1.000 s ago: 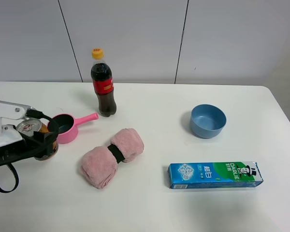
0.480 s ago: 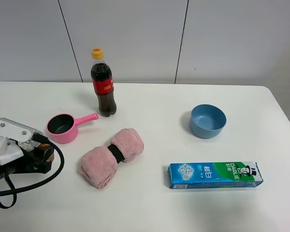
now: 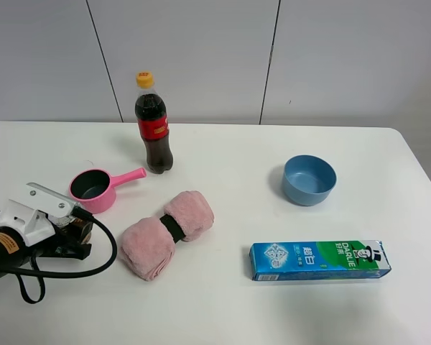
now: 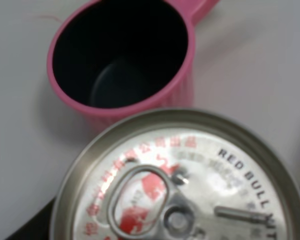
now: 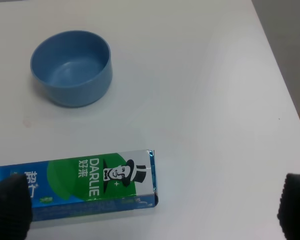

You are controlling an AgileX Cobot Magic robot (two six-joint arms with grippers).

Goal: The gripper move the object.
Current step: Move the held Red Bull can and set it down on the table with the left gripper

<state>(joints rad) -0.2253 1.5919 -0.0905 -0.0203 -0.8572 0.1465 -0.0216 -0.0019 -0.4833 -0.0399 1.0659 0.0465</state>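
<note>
My left gripper (image 3: 73, 234), a black claw under a white mount, is low over the table's left front, just in front of the pink cup. It is shut on the gold-and-red can, which is mostly hidden under the mount in the exterior view. In the left wrist view the can's silver pull-tab top (image 4: 180, 185) fills the lower part, with a black finger (image 4: 25, 230) at its edge. My right gripper (image 5: 150, 207) is open and empty, held up in front of the toothpaste box; it is out of the exterior view.
A pink handled cup (image 3: 93, 189) (image 4: 122, 55) stands right behind the can. A pink rolled towel (image 3: 165, 233) lies to its right. A cola bottle (image 3: 153, 126) stands at the back. A blue bowl (image 3: 309, 180) (image 5: 72, 67) and a toothpaste box (image 3: 320, 260) (image 5: 90, 182) lie on the right.
My left gripper has carried the can from the pink cup's left side toward the front edge and a little to the right. Nothing else has moved.
</note>
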